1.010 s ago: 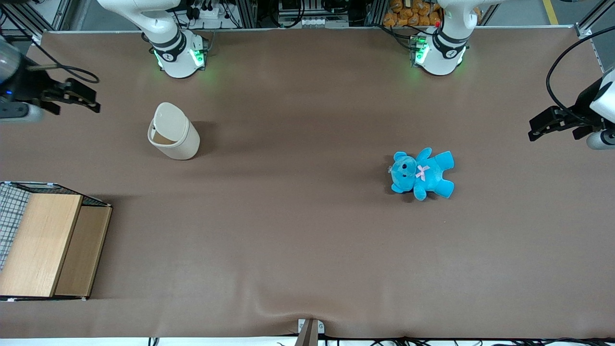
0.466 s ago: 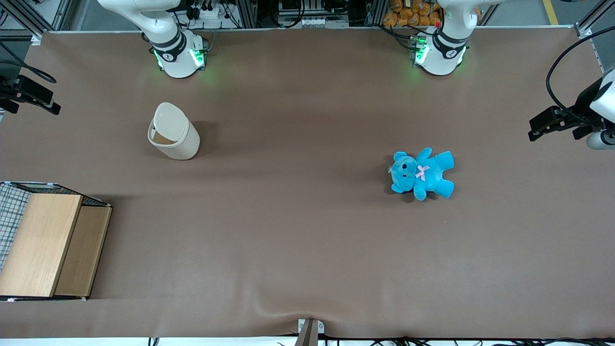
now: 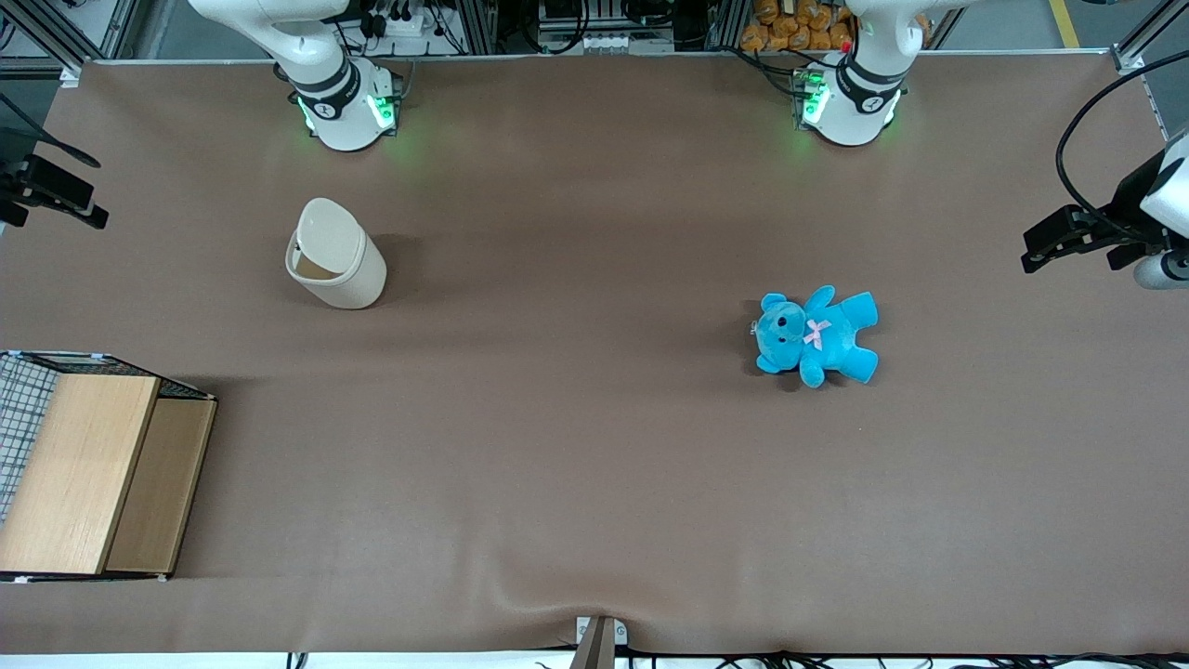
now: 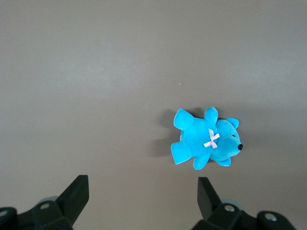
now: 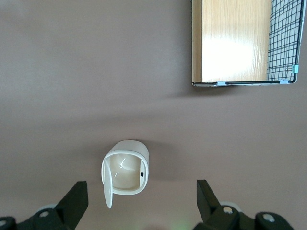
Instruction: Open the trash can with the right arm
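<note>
The cream-beige trash can [image 3: 336,262] stands on the brown table, about a can's length nearer the front camera than the working arm's base. Its flip lid [image 3: 327,233] is raised and the mouth shows open. In the right wrist view I look straight down into the trash can [image 5: 125,173], with its lid [image 5: 107,186] standing on edge beside the opening. The right arm's gripper [image 3: 58,197] hangs at the working arm's end of the table, well apart from the can. The gripper [image 5: 141,189] is open, its black fingers [image 5: 76,196] wide apart with nothing between them.
A wooden box with wire mesh [image 3: 93,474] sits at the working arm's end, nearer the front camera than the can, and shows again as the wooden box [image 5: 235,40]. A blue teddy [image 3: 817,334] lies toward the parked arm's end, the same teddy [image 4: 206,141] showing in the left wrist view.
The right gripper has drawn away from the trash can toward the working arm's end of the table, most of it in the first half second. The can's lid has stayed raised throughout.
</note>
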